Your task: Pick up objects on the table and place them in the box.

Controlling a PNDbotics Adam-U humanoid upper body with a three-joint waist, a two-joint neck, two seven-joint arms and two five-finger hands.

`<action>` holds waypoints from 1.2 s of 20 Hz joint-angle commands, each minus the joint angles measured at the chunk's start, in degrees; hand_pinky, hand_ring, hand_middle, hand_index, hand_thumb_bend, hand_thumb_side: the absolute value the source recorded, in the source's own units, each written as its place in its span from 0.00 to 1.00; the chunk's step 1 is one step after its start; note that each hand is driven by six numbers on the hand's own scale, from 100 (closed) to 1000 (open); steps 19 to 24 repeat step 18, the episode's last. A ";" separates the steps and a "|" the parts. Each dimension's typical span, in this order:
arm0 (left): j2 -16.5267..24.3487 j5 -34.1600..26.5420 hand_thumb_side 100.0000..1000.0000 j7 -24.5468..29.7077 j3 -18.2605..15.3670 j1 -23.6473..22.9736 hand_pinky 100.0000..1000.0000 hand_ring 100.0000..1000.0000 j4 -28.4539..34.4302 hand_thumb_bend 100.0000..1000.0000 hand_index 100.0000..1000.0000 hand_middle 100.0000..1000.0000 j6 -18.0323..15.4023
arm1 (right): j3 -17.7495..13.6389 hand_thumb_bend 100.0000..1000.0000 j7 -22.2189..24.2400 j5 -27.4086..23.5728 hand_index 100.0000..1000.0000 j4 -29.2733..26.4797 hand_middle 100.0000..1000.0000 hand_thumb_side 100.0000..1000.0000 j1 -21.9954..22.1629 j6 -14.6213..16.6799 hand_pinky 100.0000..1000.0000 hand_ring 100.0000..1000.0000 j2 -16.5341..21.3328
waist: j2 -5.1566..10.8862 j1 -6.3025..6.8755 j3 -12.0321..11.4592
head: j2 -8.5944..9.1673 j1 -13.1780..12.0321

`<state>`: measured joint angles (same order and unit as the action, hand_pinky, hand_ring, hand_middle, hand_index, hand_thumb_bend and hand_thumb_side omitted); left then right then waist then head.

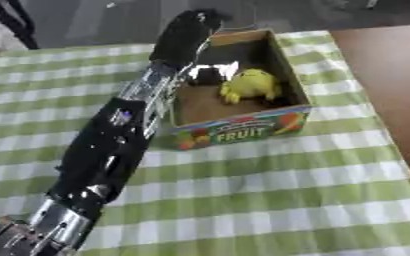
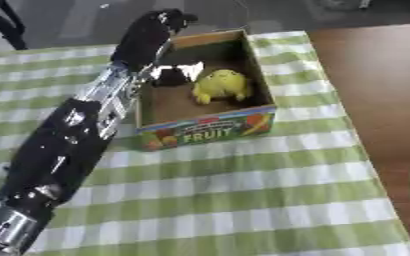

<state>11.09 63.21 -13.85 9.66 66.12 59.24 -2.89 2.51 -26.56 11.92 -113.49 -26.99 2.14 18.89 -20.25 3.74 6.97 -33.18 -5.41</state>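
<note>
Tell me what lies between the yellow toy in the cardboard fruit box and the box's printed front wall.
Only bare brown box floor, seen in the left eye view, separates yellow toy from front wall.

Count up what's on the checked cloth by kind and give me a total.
Cardboard fruit box: 1
Yellow object, inside the box: 1
Total: 2

L hand (image 1: 196,22) fingers blurred, grip unclear.
</note>
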 commanded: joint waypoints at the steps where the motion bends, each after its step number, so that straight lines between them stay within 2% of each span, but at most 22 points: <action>1: 3.75 -7.84 0.57 -0.56 0.33 0.09 0.76 0.71 8.14 0.19 0.84 0.60 1.06 | -0.64 0.00 -0.38 0.02 0.86 -1.10 0.57 0.78 -0.11 -0.06 0.77 0.83 0.78 | 1.89 -0.50 -0.40 | -0.50 0.84; 8: 10.35 -26.28 0.59 2.13 -0.20 -4.11 0.73 0.67 25.56 0.18 0.80 0.55 5.34 | -1.10 0.00 -0.92 0.26 0.86 -1.10 0.57 0.78 0.54 -0.08 0.77 0.83 0.82 | 2.85 -0.97 -1.98 | -1.34 2.15; 11: 12.96 -32.32 0.60 1.46 -1.31 -6.62 0.72 0.65 32.35 0.17 0.79 0.53 7.79 | -1.31 0.00 -1.12 0.36 0.86 -1.10 0.57 0.78 0.80 -0.08 0.77 0.83 0.82 | 3.31 -1.24 -2.74 | -1.72 2.62; 15: 16.18 -39.77 0.66 -1.57 -3.69 -11.38 0.71 0.63 40.66 0.12 0.80 0.53 10.97 | -1.69 0.00 -1.51 0.53 0.86 -1.10 0.58 0.78 0.97 -0.01 0.77 0.83 0.76 | 3.87 -1.71 -3.72 | -2.49 3.25; 18: 17.36 -42.91 0.66 -3.09 -4.29 -13.18 0.71 0.63 44.07 0.12 0.80 0.53 12.71 | -1.76 0.00 -1.66 0.58 0.86 -1.10 0.58 0.78 1.00 0.01 0.77 0.83 0.72 | 3.98 -1.81 -3.90 | -2.71 3.32; 24: 17.36 -42.91 0.66 -3.09 -4.29 -13.18 0.71 0.63 44.07 0.12 0.80 0.53 12.71 | -1.76 0.00 -1.66 0.58 0.86 -1.10 0.58 0.78 1.00 0.01 0.77 0.83 0.72 | 3.98 -1.81 -3.90 | -2.71 3.32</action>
